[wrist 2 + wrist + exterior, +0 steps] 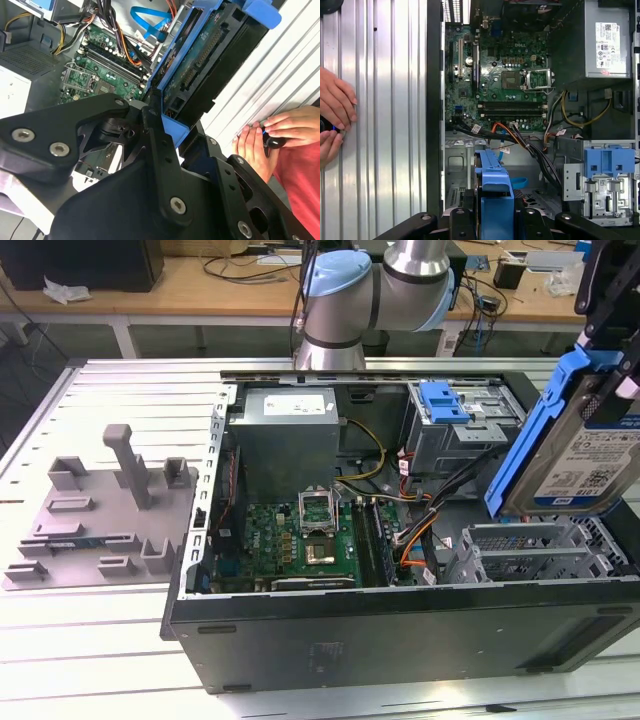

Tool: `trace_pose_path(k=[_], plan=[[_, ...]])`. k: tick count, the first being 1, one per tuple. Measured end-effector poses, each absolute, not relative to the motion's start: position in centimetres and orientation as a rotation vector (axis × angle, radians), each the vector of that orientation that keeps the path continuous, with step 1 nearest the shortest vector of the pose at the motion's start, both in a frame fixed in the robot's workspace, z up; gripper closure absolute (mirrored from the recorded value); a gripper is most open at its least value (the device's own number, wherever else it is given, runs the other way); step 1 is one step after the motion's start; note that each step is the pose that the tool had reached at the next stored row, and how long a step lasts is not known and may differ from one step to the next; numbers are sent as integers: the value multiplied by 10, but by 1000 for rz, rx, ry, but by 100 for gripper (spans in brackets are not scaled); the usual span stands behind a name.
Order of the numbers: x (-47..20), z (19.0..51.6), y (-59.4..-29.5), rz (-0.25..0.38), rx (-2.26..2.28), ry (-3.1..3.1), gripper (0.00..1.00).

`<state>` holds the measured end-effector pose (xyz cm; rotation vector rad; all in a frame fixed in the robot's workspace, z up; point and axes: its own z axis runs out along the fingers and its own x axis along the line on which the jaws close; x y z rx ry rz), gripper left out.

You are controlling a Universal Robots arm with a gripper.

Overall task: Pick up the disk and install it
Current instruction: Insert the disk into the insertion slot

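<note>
I have the disk [590, 450] picked up, jaws clamped on its blue frame, held tilted on edge above the open case [400, 635]; installation is not yet done.

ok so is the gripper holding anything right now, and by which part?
Yes: the disk, gripped at one end, with the gripper shut across the blue carrier frame. It hangs near upright above the open computer case.

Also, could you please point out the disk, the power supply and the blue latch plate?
disk [595, 460], exterior view, its labelled silver face.
power supply [285, 455], exterior view, its grey face.
blue latch plate [443, 398], exterior view, its middle.
</note>
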<state>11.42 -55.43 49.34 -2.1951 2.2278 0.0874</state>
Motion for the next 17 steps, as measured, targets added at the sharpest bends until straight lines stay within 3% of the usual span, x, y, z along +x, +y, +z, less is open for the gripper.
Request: trace_pose_path(k=[17], plan=[[114, 492, -548, 87, -2195, 2228, 63]])
